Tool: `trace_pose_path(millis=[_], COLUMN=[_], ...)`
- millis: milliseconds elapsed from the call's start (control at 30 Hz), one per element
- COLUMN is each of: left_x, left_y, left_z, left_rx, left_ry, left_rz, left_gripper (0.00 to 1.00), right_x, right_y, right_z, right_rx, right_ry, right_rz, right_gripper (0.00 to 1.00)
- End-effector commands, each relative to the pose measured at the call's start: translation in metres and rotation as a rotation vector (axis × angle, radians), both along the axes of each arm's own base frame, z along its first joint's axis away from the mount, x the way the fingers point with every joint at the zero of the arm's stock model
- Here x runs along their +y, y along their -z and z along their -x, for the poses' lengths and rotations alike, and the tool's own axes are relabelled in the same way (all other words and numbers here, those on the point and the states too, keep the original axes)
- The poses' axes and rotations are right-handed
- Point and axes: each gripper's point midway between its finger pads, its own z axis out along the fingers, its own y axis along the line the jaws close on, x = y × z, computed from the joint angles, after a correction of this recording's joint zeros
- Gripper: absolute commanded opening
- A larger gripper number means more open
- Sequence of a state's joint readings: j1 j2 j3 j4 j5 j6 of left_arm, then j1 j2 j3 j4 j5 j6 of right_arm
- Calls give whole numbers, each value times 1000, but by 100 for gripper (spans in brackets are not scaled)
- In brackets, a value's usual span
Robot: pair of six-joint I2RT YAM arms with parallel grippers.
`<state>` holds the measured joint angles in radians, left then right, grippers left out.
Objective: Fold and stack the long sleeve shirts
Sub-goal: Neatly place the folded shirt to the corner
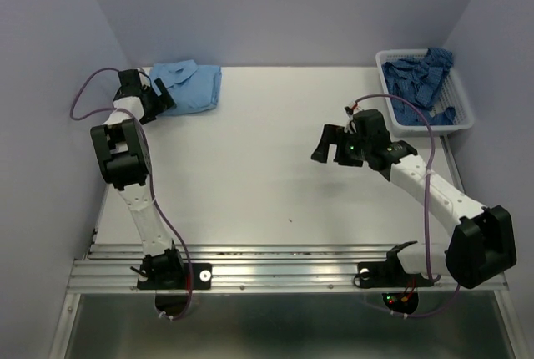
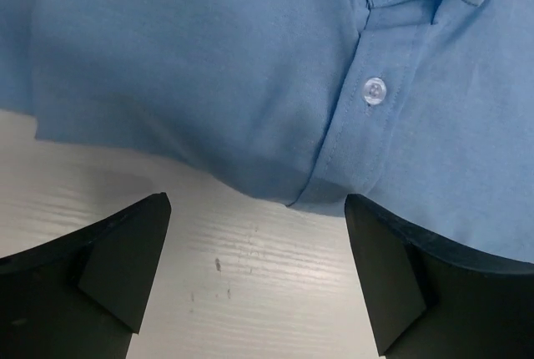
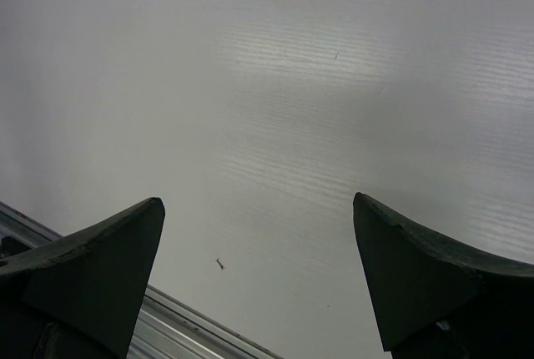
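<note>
Noted: left hand (image 1: 155,98) was spread wide, nothing held, just beside the folded light shirt (image 1: 190,85) at the desk's (image 1: 267,184) far-left corner. The right hand (image 1: 332,146) was likewise wide and empty over mid-desk. The dark shirt (image 1: 421,75) was seen crumpled in a basket (image 1: 460,117), far right. Pale walls enclosed three sides.

a white desk (image 1: 275,167) fills mid-frame, with pale lilac walls (image 1: 284,8) at top and both sides; a metal rail (image 1: 284,263) lines its lower edge.

Folded sky-blue shirt (image 1: 188,85) far-left; patterned blue shirt (image 1: 421,79) crumpled in basket (image 1: 434,128)
</note>
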<state>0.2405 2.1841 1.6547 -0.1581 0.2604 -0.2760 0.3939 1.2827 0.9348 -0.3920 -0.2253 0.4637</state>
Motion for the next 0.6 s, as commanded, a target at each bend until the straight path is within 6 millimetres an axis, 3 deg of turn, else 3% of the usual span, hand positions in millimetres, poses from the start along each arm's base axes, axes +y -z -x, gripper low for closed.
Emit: trace_pose_path(millis=[0,100,133,167,200,233,267,300,333,367,400,433,467,567], left_x=[9,9,4,-4,-17,-24,-31,-40,-51,-59,-68,-63,-82,-93], left_y=[-46,-63,-93,-82,-91,-140,-157,-141,-183,-193,-175,-183,-198,-223], left_z=[-12,-6,2,18,27,45,59,81,102,115,133,143,157,171], left_rx=[-35,-29,-83,-86,-118,-222,-265,-251,-353,-389,-374,-411,-485,-580], left_ry=[53,49,45,46,54,13,-8,-32,-82,-111,-115,-173,-161,-130], left_rz=[-90,-99,-101,-90,-82,-93,-102,-101,-147,-154,-158,-195,-167,-132], left_gripper=[99,99,99,99,99,99,99,99,99,99,99,99,99,99], right_x=[-10,-22,-27,-31,-41,-46,-50,-57,-60,-63,-67,-76,-80,-96], right_y=[-18,-24,-31,-36,-39,-40,-47,-48,-50,-51,-57,-54,-58,-51], right_z=[-11,-16,-18,-21,-26,-27,-27,-28,-28,-28,-27,-28,-26,-22], right_rx=[-76,-118,-151,-167,-188,-194,-211,-224,-231,-239,-265,-284,-300,-311], right_ry=[71,140,154,180,237,266,292,325,348,374,390,427,460,532], right_rz=[6,38,49,57,87,96,90,109,106,102,97,120,109,136], right_gripper=[100,100,100,100,100,100,100,100,100,100,100,100,100,100])
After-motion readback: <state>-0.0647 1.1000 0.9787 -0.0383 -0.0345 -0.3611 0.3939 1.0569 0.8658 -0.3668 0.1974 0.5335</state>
